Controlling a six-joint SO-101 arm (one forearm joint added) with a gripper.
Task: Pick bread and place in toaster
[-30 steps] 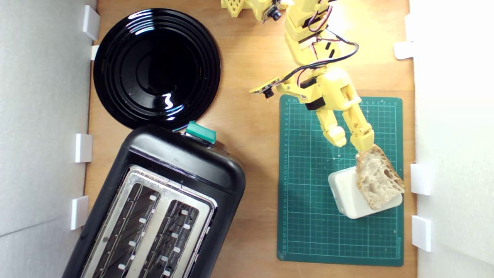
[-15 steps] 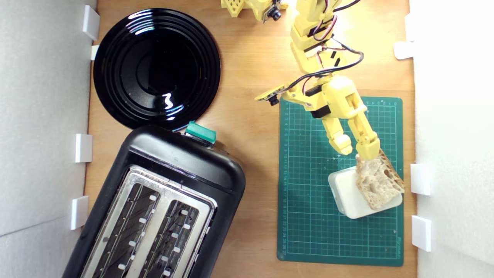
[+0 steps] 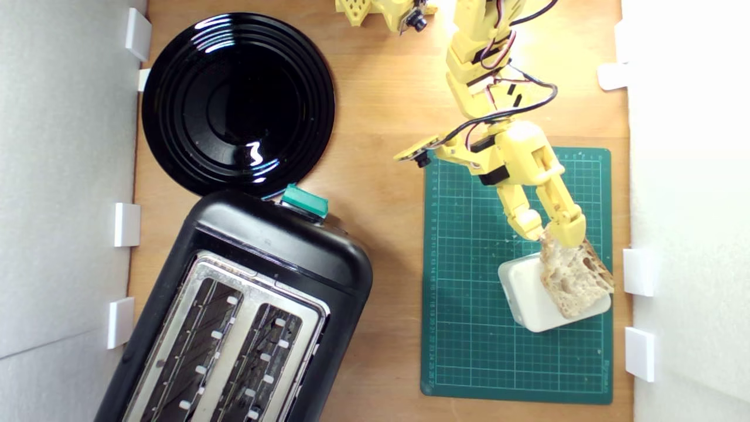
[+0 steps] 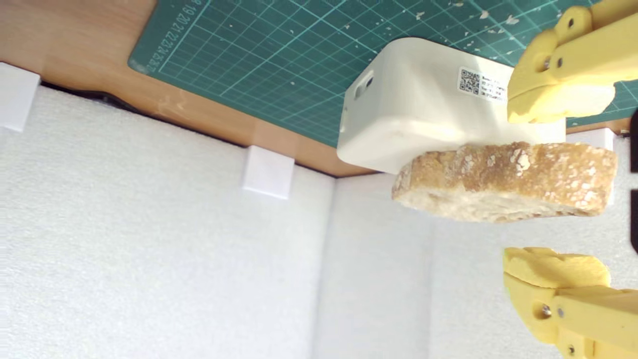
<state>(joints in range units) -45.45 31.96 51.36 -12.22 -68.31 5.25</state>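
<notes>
The bread (image 3: pixel 575 274), a wedge-shaped slice with pale crumb and brown crust, lies on a cream-white plastic box (image 3: pixel 525 296) on the green cutting mat (image 3: pixel 469 305). My yellow gripper (image 3: pixel 551 232) is open, one finger on each side of the slice's narrow end. In the wrist view the bread (image 4: pixel 503 179) sits crust-on between the two fingers, and the gripper (image 4: pixel 556 187) shows a gap on the lower finger's side. The black toaster (image 3: pixel 281 246), with a silver top and a green lever (image 3: pixel 304 200), stands at the exterior view's lower left, both slots empty.
A glossy black plate (image 3: pixel 237 102) lies above the toaster. White foam walls (image 3: pixel 685 176) with white clips (image 3: pixel 638 271) border the wooden table close to the bread. A second yellow part with a camera (image 3: pixel 404 14) sits at the top edge.
The gripper has moved down and toward the exterior view's right, so its fingers now straddle the bread's end. The bread and box have stayed put.
</notes>
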